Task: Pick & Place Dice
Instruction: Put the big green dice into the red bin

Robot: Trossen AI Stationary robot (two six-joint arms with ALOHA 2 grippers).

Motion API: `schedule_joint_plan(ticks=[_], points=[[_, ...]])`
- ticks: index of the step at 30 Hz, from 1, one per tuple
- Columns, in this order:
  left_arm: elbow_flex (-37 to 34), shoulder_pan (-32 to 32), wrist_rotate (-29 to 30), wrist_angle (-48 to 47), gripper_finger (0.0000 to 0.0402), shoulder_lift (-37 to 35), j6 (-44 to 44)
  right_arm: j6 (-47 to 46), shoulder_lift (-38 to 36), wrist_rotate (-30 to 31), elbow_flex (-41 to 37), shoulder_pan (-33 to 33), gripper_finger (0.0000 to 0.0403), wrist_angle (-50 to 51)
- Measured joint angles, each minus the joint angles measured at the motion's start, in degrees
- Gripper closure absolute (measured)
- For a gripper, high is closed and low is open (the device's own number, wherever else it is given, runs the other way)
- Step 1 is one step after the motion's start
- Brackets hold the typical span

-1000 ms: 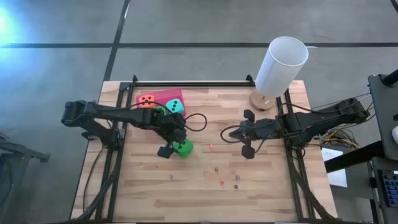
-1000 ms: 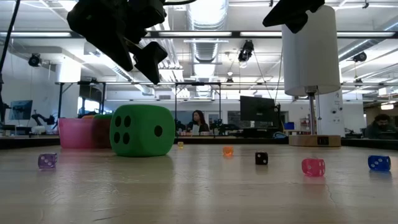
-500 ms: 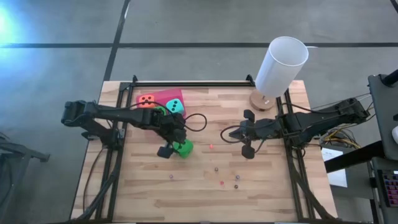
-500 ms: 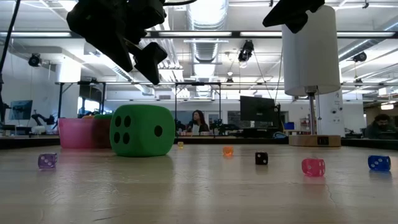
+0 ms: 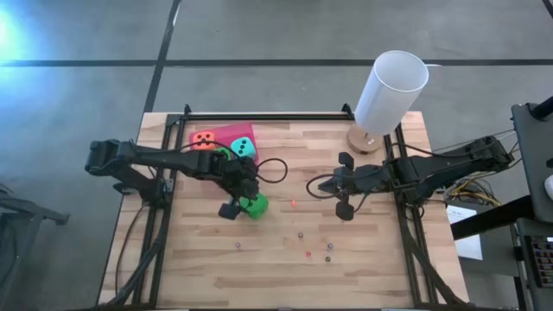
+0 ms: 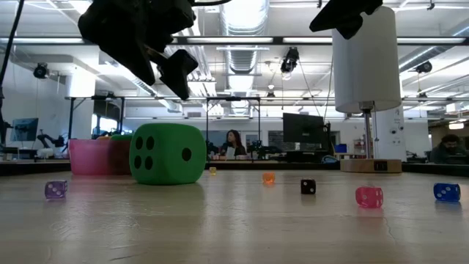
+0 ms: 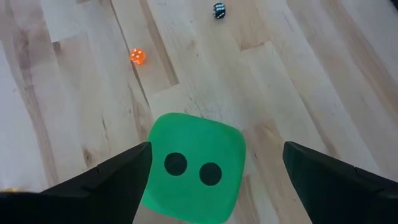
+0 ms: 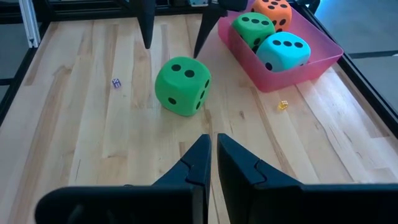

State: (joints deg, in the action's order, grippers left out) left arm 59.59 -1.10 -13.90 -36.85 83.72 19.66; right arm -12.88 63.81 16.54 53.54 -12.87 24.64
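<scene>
A: Left claw [image 5: 241,204] is hovering with fingers spread wide over one green die [image 5: 254,206] sitting on the desk [image 5: 380,268], not touching it.

B: Teal die [image 8: 283,51], orange die [image 8: 272,11] and second green die [image 8: 253,27] are lying in the pink tray [image 8: 290,73]. Right claw [image 5: 331,188] is waiting mid-desk, fingers pressed together. No legible writing.

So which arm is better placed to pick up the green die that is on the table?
The left. Its gripper hangs open right above the green die, one finger on each side in the left wrist view. The right gripper is shut and sits apart, toward the table's middle.
</scene>
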Motion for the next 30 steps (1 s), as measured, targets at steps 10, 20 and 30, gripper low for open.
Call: schedule_joint_plan(ticks=[10, 20, 30], points=[[-0.43, 0.03, 2.77, 1.00, 0.0005, 4.33, 0.07, 0.00, 0.02, 0.01, 0.00, 0.01, 0.0376, 0.00], [-0.31, 0.04, 2.78, 1.01, 0.0003, 6.10, 4.27, 0.00, 0.02, 0.01, 0.00, 0.01, 0.0376, 0.00], [-0.23, 0.04, 3.24, 1.74, 0.0002, 8.17, 5.90, 0.00, 0.02, 0.01, 0.00, 0.01, 0.0376, 0.00]])
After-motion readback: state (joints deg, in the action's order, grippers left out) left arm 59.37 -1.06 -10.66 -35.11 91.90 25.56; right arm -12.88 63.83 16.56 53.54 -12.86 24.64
